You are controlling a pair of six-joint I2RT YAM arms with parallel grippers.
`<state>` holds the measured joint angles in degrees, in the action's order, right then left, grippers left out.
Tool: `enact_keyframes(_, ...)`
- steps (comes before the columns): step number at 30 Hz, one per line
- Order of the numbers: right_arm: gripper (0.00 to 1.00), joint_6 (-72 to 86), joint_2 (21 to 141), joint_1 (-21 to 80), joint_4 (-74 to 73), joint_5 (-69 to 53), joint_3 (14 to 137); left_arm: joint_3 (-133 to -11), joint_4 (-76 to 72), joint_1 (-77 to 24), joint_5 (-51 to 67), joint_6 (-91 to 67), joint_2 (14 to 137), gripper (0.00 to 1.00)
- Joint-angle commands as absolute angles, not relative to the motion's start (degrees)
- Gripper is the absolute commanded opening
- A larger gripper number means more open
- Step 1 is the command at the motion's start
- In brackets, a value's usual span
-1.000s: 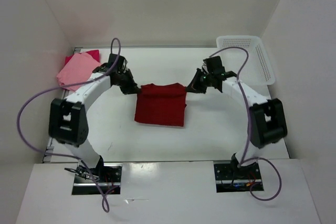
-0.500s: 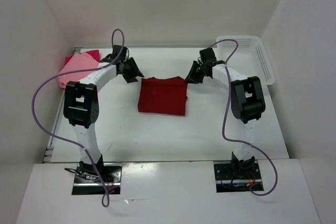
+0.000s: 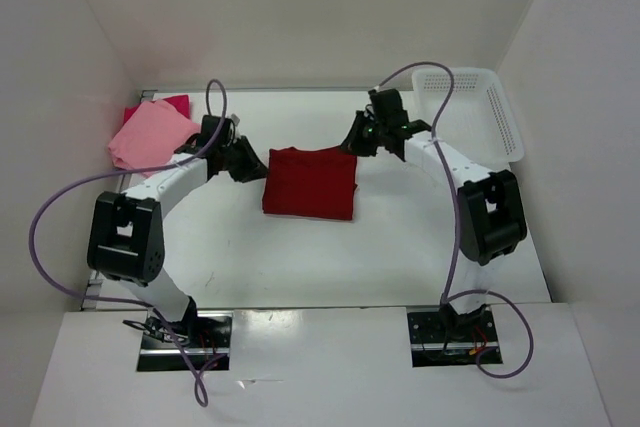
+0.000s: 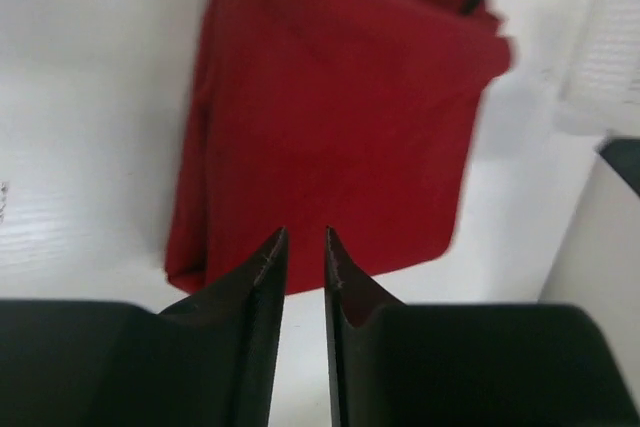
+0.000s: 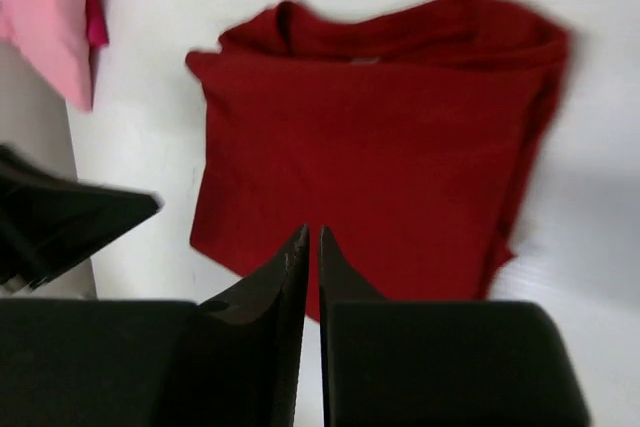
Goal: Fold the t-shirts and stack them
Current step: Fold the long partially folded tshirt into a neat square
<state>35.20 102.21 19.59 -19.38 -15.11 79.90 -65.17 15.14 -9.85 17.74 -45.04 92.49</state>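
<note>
The dark red t-shirt [image 3: 310, 182] lies folded as a rectangle in the middle of the table, and also shows in the left wrist view [image 4: 330, 117] and the right wrist view [image 5: 380, 157]. My left gripper [image 3: 250, 162] hovers just off its left far corner, jaws nearly together and empty [image 4: 302, 235]. My right gripper [image 3: 355, 139] hovers just off its right far corner, jaws together and empty [image 5: 312, 232]. The light pink t-shirt [image 3: 148, 134] lies folded on the magenta t-shirt [image 3: 172, 104] at the far left.
A white perforated basket [image 3: 475, 112] stands at the far right corner. White walls enclose the table on three sides. The left arm's purple cable loops over the left side of the table.
The dark red shirt has shifted a little toward the back. Both grippers have come off its far corners. The left has drawn back toward me, and the right has swung left.
</note>
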Motion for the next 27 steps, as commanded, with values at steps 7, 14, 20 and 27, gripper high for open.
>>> enact_keyframes(7, 0.05, 36.8, 111.7, 25.9, -14.3, -21.1, 78.4, -60.3, 13.7, -9.5, 16.3, -42.8, 102.3, 0.25)
enact_keyframes(14, 0.05, 35.0, 120.1, 26.5, -16.0, -19.2, 86.5, -57.3, 13.0, -9.5, 16.3, -43.3, 102.9, 0.27)
enact_keyframes(20, 0.05, 34.5, 126.1, 24.9, -17.0, -19.2, 91.7, -53.8, 14.1, -9.5, 15.0, -43.9, 99.7, 0.34)
enact_keyframes(27, 0.04, 34.5, 125.4, 24.3, -16.0, -23.0, 91.5, -50.8, 17.6, -8.3, 16.0, -45.2, 88.2, 0.51)
